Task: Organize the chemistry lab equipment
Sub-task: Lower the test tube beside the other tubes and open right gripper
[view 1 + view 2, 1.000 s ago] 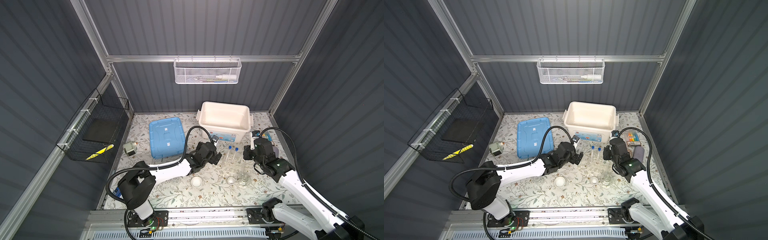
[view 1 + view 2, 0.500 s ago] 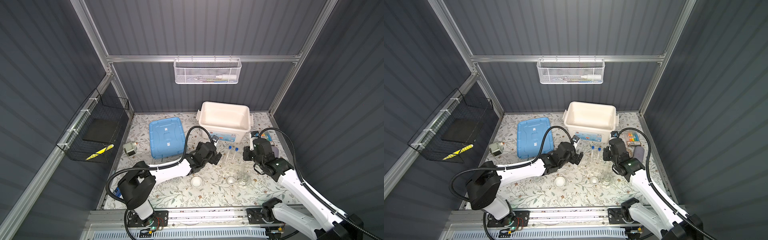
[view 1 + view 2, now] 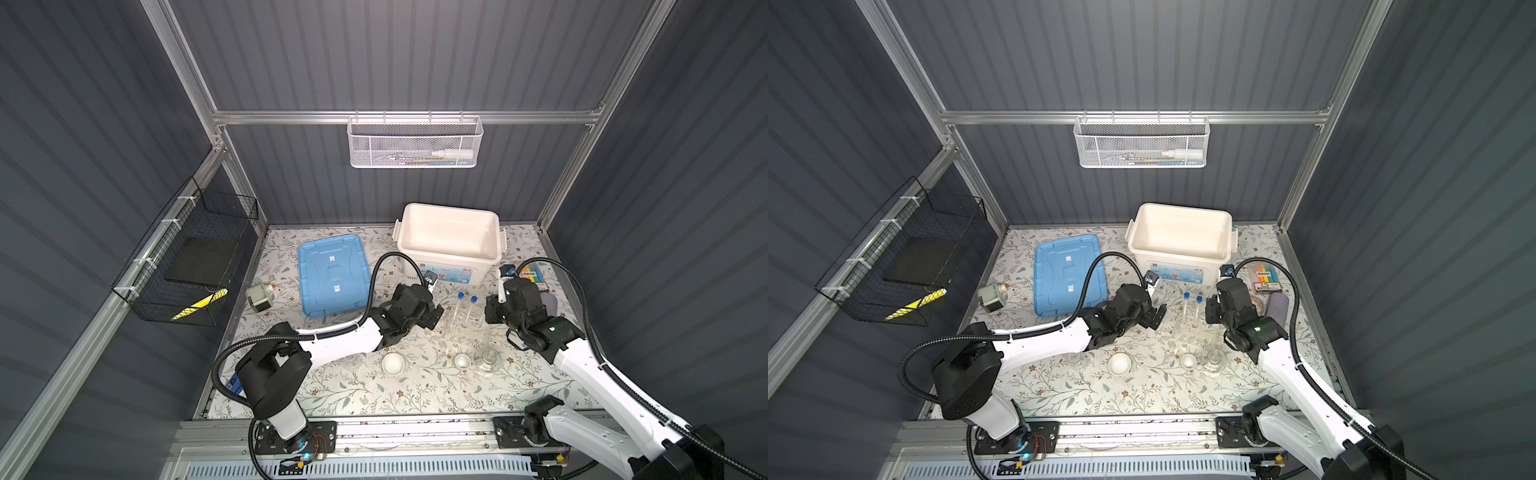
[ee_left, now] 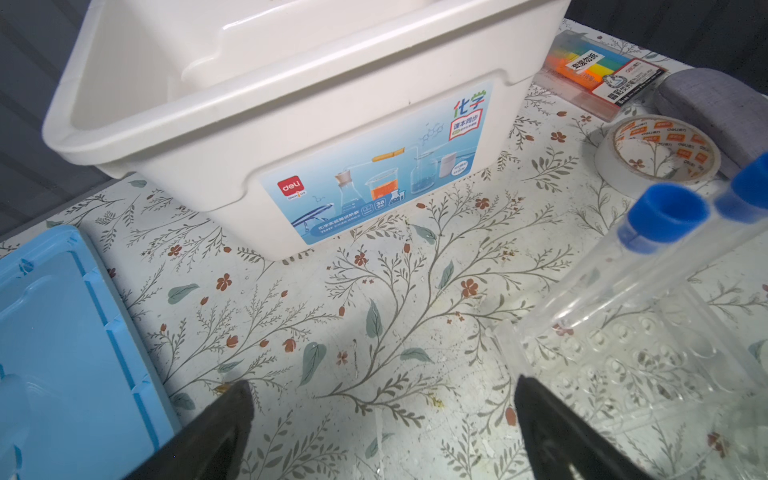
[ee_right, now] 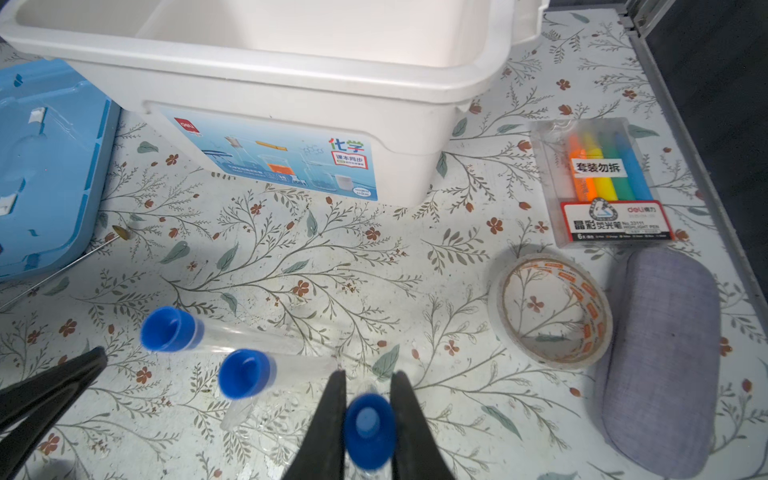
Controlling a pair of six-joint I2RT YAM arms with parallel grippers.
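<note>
Two clear blue-capped test tubes [image 3: 460, 296] [image 5: 168, 329] stand in the clear rack [image 4: 631, 357] in the middle of the table. My right gripper [image 5: 369, 376] [image 3: 492, 311] is shut on a third blue-capped test tube [image 5: 369, 428], held upright just right of those two, at the rack's right end. My left gripper [image 4: 383, 383] [image 3: 432, 316] hangs open and holds nothing, low over the mat just left of the rack. Two small white dishes [image 3: 393, 364] [image 3: 462, 360] and two clear flasks [image 3: 487, 358] [image 3: 352, 363] sit nearer the front. A thin rod [image 5: 62, 270] lies by the blue lid.
A white open box [image 3: 405, 232] stands behind the rack, with its blue lid [image 3: 332, 274] flat to its left. A grey motor [image 3: 258, 296] sits at the left edge. A tape roll [image 5: 550, 309], a highlighter pack [image 5: 602, 178] and a grey case [image 5: 660, 357] lie at the right.
My right gripper has edged slightly left toward the rack with the tube in it. The left arm has not moved.
</note>
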